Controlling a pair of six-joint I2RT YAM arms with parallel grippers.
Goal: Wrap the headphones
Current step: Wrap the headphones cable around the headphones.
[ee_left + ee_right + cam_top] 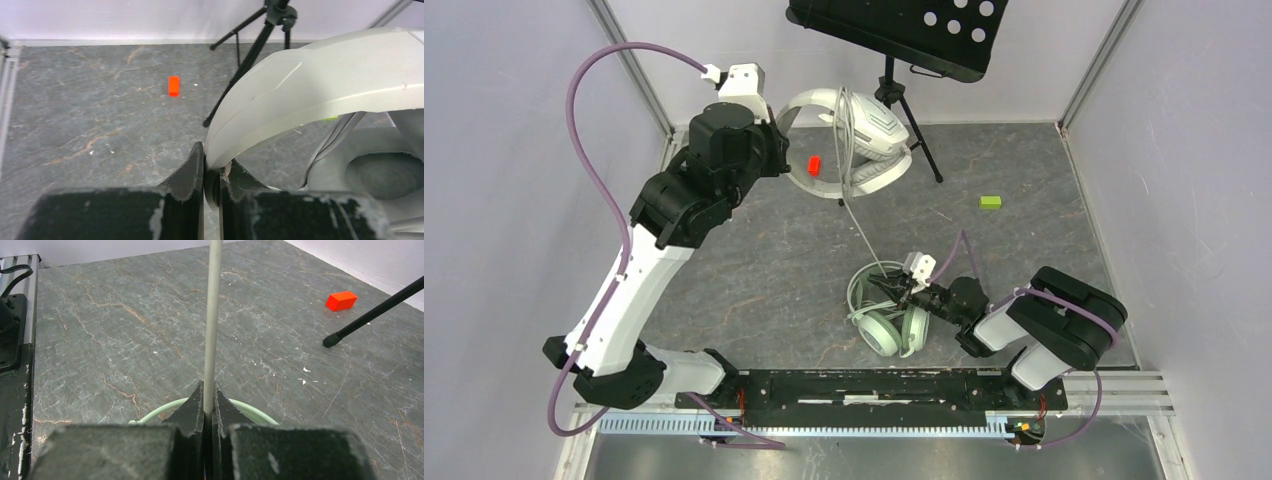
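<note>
1. The left gripper point(212, 161) is clamped on the white-grey headset point(869, 135), near the worktop's point(754, 260) far edge.
2. The right gripper point(208, 401) pinches that headset's thin cable point(214, 315), just above the mint-green headset point(886, 328) by the near edge.

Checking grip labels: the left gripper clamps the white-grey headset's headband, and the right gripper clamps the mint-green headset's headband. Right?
Not quite. The right gripper is shut on the thin pale cable, not on the headband of the mint-green headset; the right wrist view shows it. The rest stands.
</note>
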